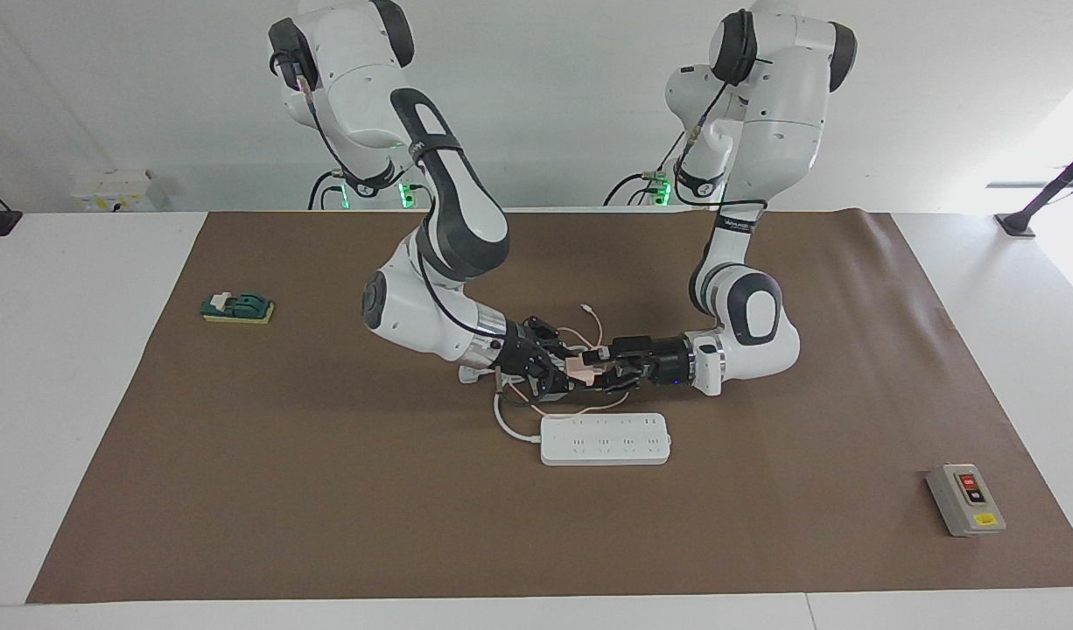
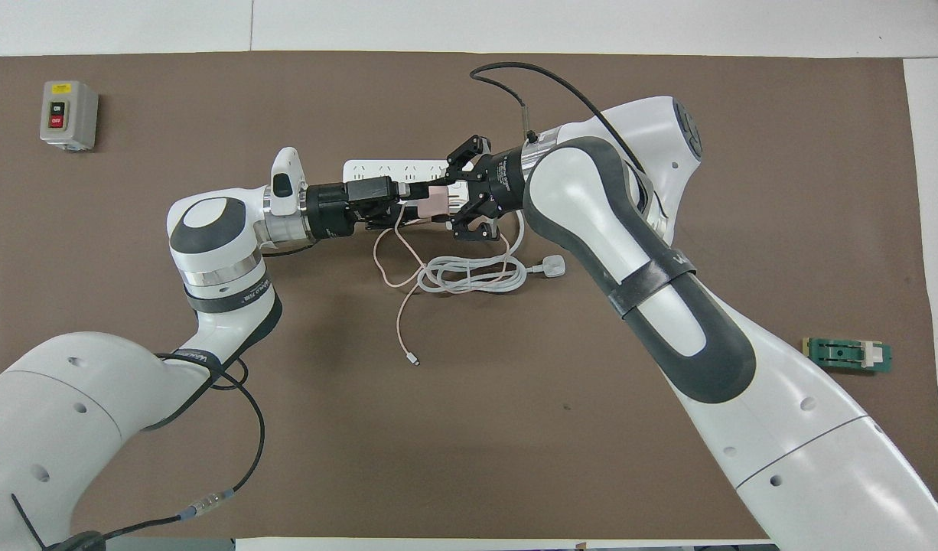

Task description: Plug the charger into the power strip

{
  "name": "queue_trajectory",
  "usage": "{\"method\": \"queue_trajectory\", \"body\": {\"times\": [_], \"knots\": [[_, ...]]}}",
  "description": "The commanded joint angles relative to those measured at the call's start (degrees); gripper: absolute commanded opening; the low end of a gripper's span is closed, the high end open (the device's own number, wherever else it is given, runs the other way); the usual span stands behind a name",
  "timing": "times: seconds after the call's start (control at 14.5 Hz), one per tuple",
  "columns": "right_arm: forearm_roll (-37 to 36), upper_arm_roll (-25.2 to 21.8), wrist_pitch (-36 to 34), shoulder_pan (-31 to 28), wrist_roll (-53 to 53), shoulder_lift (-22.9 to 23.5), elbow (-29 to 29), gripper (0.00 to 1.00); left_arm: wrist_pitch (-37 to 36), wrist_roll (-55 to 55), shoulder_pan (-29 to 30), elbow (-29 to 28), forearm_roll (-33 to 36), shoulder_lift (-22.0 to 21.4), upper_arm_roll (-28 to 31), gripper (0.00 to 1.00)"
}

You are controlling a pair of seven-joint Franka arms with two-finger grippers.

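1. Spread over the white table (image 1: 90, 420): a large brown paper mat (image 1: 326, 507) carrying every loose item.
2. Reaching in low from its own end of the table: the left gripper (image 1: 608, 367), jaws spread as wide as they go, its black fingers (image 2: 408, 191) flanking the small pale-pink cube-shaped charger (image 1: 580, 367) from one side; cannot tell whether they press on it.
3. Meeting it head-on: the right gripper (image 1: 561, 368), about half open, fingertips closed on the charger, outer links splayed out to the sides; charger lifted off the mat, over the coiled cord just on the robots' side of the power strip.
4. Lying flat on the mat mid-table: the flat white rectangular power strip (image 1: 606, 438) with rounded corners and two rows of sockets, none occupied, its thick white cord (image 2: 469, 275) looped nearer the robots and ending in a white three-pin plug (image 2: 549, 266).
5. Trailing from the charger: a long thin pink cable (image 2: 398, 306) running toward the robots to a tiny white connector (image 2: 413, 359) resting on the mat.
6. Toward the left arm's end of the table: a grey switch box (image 2: 69, 115) with a yellow label, a black button and a red button; white lettering too small to read.
7. Toward the right arm's end: a small green block (image 2: 846, 354) with a white clip on it.
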Motion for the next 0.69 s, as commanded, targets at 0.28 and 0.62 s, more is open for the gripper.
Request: {"method": "queue_trajectory", "body": {"times": [0.28,0.62], "knots": [[1.35,0.32,-0.21,-0.50,0.88,0.43,0.79,0.00,-5.38,1.51,0.11,0.03,-1.59,1.57,0.68,1.00],[1.35,0.32,-0.03,-0.50,1.06,0.43,0.79,0.00,-5.55,1.51,0.20,0.12,-2.11,1.75,0.68,1.00]]}}
